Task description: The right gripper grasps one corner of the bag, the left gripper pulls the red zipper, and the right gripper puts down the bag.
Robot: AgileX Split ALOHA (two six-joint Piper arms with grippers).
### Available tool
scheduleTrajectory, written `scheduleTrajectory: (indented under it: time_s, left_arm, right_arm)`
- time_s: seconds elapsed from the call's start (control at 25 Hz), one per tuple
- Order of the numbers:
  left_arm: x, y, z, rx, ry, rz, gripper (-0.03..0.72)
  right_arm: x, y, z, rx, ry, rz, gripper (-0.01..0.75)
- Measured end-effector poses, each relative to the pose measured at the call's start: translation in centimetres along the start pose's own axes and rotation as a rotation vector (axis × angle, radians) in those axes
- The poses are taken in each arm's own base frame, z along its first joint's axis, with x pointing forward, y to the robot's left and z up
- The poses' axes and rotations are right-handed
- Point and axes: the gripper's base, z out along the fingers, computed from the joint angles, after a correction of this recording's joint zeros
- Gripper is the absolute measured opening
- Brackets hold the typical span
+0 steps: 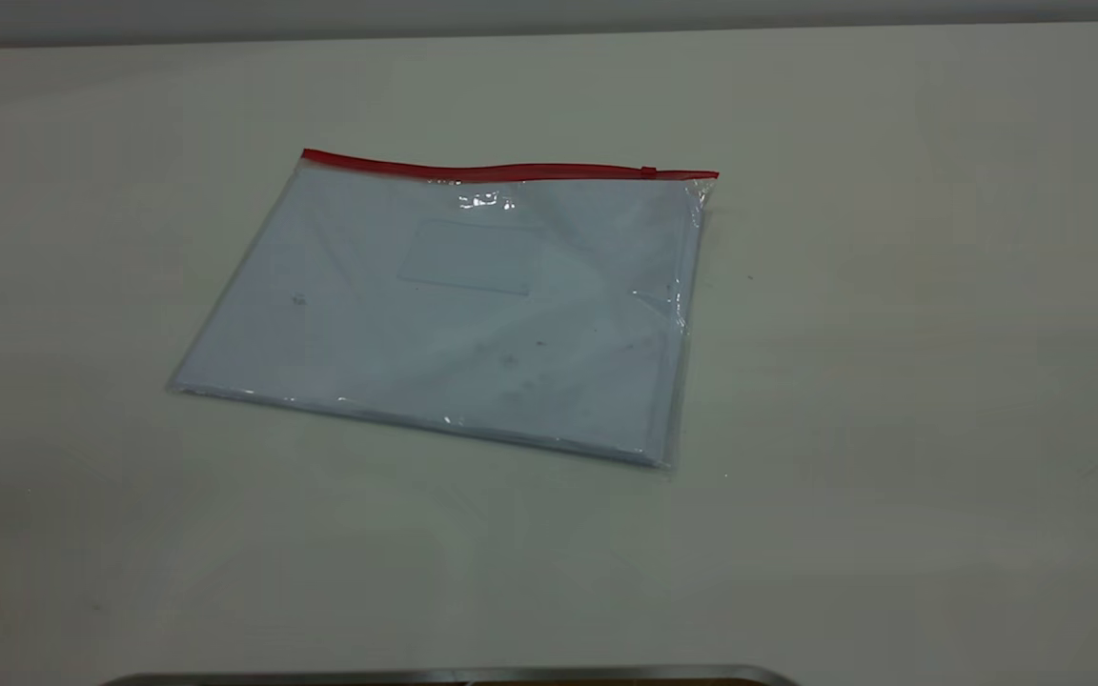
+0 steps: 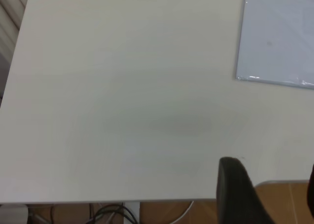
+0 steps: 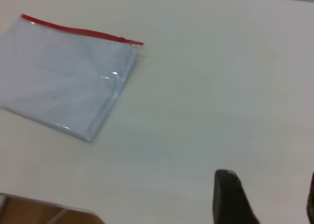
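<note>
The bag (image 1: 454,305) lies flat on the worktop (image 1: 892,381), and its red zipper (image 1: 511,171) runs along the far edge with the little slider (image 1: 648,171) close to the corner of the bag (image 1: 701,186) on the right. The right gripper (image 3: 265,199) hangs well apart from the bag with its fingers (image 3: 230,197) partly open and holding nothing (the left gripper (image 2: 267,194) is the same, open and empty near the worktop's edge). I think the right gripper should come down low onto that corner, beside the slider and not on it, and pinch only the thin plastic so the left one has room to pull.
</note>
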Motion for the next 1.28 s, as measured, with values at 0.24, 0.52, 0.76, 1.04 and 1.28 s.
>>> scheduleTrajectory:
  time_s: [0.24, 0.52, 0.76, 1.04, 1.28]
  left_arm:
    - [-4.9, 0.2, 0.6, 0.039, 0.086, -0.040, 0.416]
    - [-13.8, 0.6, 8.4, 0.132, 0.186, 0.019, 0.527]
    - [-18.0, 0.7, 17.1, 0.210, 0.281, 0.015, 0.552]
    - [-19.4, -0.2, 25.0, 0.332, 0.358, 0.014, 0.552]
    - [-19.8, -0.7, 27.8, 0.372, 0.342, -0.009, 0.552]
  right_arm:
    - [-3.5, 0.4, 3.0, -0.130, -0.007, 0.075, 0.468]
    - [-7.2, -1.3, 12.0, -0.164, 0.115, 0.116, 0.534]
    - [-6.7, -2.2, 20.9, -0.269, 0.288, 0.123, 0.535]
    - [-5.3, -3.5, 32.3, -0.370, 0.368, 0.214, 0.531]
    - [-2.3, -4.0, 41.6, -0.513, 0.409, 0.295, 0.530]
